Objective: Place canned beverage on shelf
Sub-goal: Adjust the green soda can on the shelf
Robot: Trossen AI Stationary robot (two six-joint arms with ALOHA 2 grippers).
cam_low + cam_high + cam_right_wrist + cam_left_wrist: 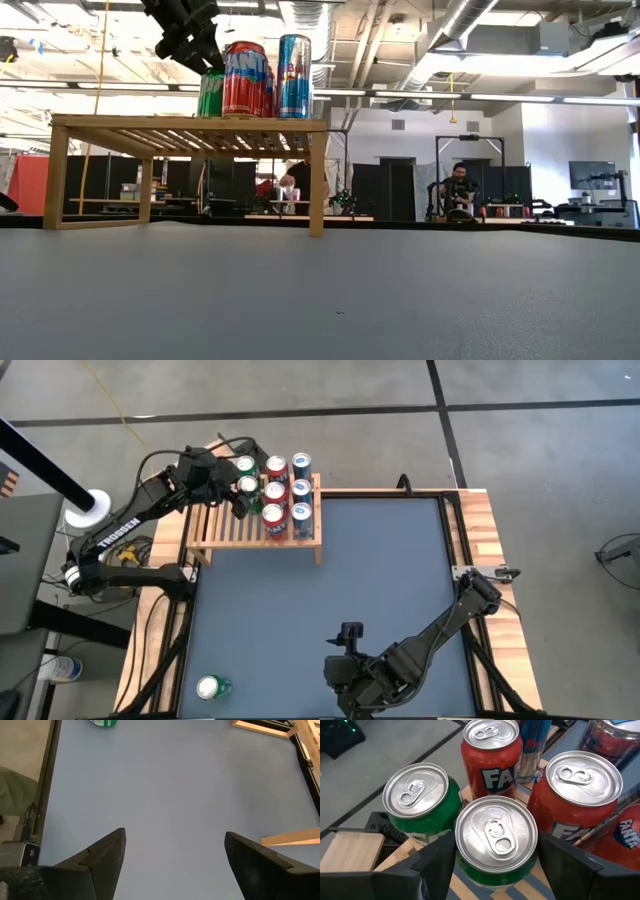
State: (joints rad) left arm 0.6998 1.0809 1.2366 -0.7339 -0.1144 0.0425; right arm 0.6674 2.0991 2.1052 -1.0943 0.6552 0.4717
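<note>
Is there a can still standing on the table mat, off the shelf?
Yes. The high view shows a green can alone on the mat's near-left corner, far from the shelf.

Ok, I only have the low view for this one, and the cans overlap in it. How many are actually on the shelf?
Observer: Eight cans stand on the shelf, in three columns by colour. The green column has two, and the red and blue columns have three each.
Operator: Which one is the left hand at?
Observer: The left hand is at the middle-row green can. The other green one is behind it.
Operator: Is there anything still to shelve? I see none on the table.
Observer: Yes. A spare green can is on the table, near its front left corner.
</note>
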